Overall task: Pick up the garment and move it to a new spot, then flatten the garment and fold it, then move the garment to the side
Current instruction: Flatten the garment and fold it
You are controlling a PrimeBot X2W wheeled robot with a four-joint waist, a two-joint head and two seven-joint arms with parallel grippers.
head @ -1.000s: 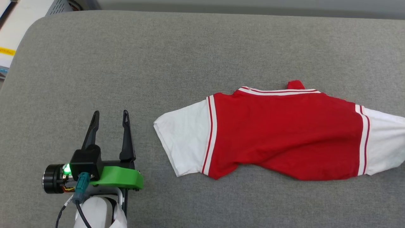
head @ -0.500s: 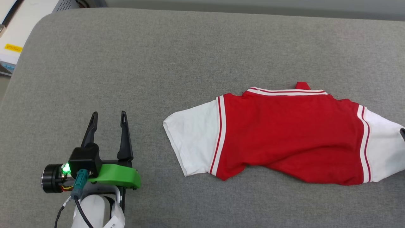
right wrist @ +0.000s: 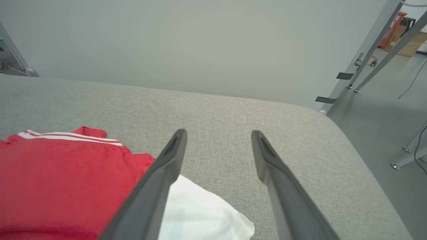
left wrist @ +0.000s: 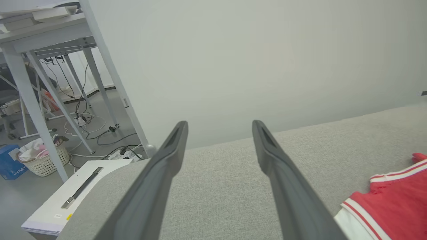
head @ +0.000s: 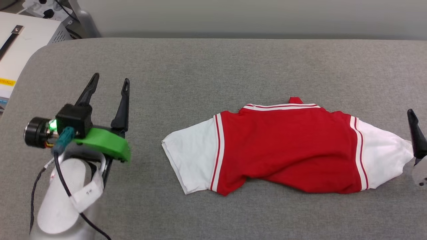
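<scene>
Grey padded tabletop (head: 200, 63) is taking up most of the head view, with a white box (head: 23, 40) poking in at the upper left.

At the left, the left gripper (head: 110, 77) is hovering over bare fabric, fingers spread wide and holding nothing. It's sitting well apart from the shirt.

Moving to centre-right, the garment (head: 287, 146) is lying on the surface, red body in the middle, one white sleeve (head: 191, 156) pointing left and the other (head: 380, 156) pointing right. The lower edge is looking bunched and uneven, so it isn't flat yet.

At the far right edge, the big change: the right gripper (right wrist: 218, 132) has just gone from pinched shut to fully spread. In its wrist view the right sleeve's end is lying under and beside one finger, nothing clamped. The head camera has shifted too, so I'm not reading that as the shirt moving.

I'm guessing the drop-off at the new spot is done and the flattening is coming up.
</scene>
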